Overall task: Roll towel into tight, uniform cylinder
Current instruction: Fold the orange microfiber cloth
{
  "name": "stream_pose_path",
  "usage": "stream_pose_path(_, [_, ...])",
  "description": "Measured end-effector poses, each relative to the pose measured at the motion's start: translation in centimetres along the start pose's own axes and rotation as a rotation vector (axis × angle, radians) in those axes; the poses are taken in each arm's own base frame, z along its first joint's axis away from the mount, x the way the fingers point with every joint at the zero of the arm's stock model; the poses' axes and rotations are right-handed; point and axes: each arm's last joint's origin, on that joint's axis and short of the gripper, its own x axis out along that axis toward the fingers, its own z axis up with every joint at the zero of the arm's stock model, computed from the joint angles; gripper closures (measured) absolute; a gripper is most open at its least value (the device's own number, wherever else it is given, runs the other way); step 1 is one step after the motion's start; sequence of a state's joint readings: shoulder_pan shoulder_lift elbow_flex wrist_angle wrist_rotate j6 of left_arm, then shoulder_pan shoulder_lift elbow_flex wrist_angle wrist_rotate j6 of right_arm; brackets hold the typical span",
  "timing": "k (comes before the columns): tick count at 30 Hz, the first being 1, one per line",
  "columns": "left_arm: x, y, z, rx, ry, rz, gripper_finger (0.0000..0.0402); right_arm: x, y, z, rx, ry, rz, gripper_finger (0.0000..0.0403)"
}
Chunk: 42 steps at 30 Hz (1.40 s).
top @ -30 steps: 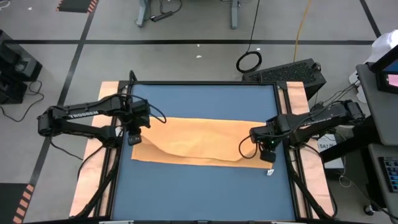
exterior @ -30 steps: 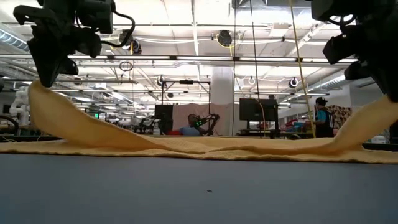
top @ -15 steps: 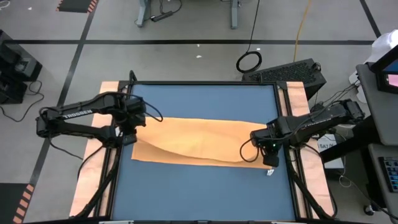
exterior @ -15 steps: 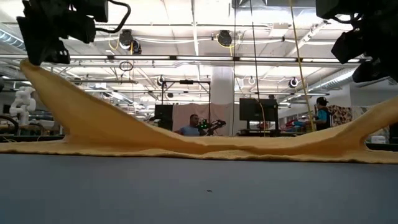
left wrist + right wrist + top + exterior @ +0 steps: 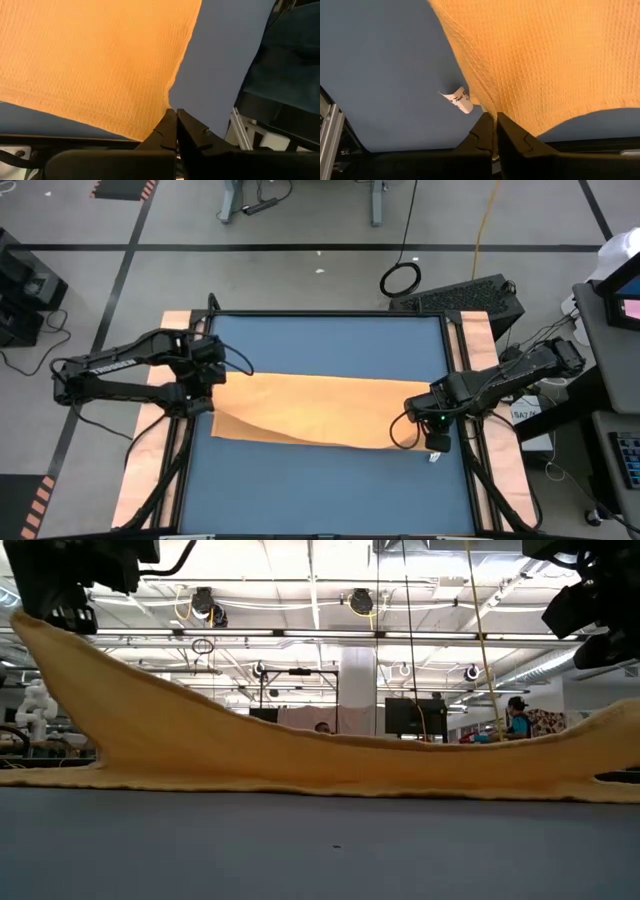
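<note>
Left tool higher, towel (image 5: 320, 408) long axis left-right

The left claw (image 5: 207, 377) now sits farther out toward its own side of the counter (image 5: 330, 480) and higher than a second ago, so the towel (image 5: 320, 408) corner pinched in it rises into a taller, tauter slope below it. The right claw (image 5: 436, 433) has shifted toward the counter's near edge, carrying its towel corner along, and the white tag (image 5: 457, 100) now hangs just beside it.
</note>
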State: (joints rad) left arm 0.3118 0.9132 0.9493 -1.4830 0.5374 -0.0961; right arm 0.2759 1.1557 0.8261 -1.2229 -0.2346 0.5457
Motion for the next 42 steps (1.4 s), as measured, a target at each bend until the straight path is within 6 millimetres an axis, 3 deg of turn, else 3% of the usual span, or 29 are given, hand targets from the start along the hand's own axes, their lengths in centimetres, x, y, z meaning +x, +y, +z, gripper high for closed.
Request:
stream_pose_path(13, [0.0, 0.1, 0.1, 0.004, -0.011, 0.025, 0.0391, 0.0, -0.1, 0.0, 0.039, -0.014, -0.023, 0.0390])
stream_pose_path(23, [0.0, 0.2, 0.1, -0.035, -0.016, 0.062, 0.0269, 0.0, -0.1, 0.0, 0.068, -0.006, -0.027, 0.0286])
stream_pose_path(28, [0.0, 0.2, 0.2, -0.049, -0.021, 0.062, 0.0233, 0.0, -0.3, -0.4, 0.102, 0.030, -0.044, 0.0251])
stream_pose_path(36, [0.0, 0.1, 0.7, -0.073, -0.069, 0.054, 0.0228, -0.7, 0.3, -0.9, 0.346, -0.017, 0.059, 0.0237])
stream_pose_path(42, [0.0, 0.1, 2.0, -0.034, -0.154, 0.061, 0.0228, -1.5, 0.2, -1.5, 0.767, -0.017, 0.137, 0.0237])
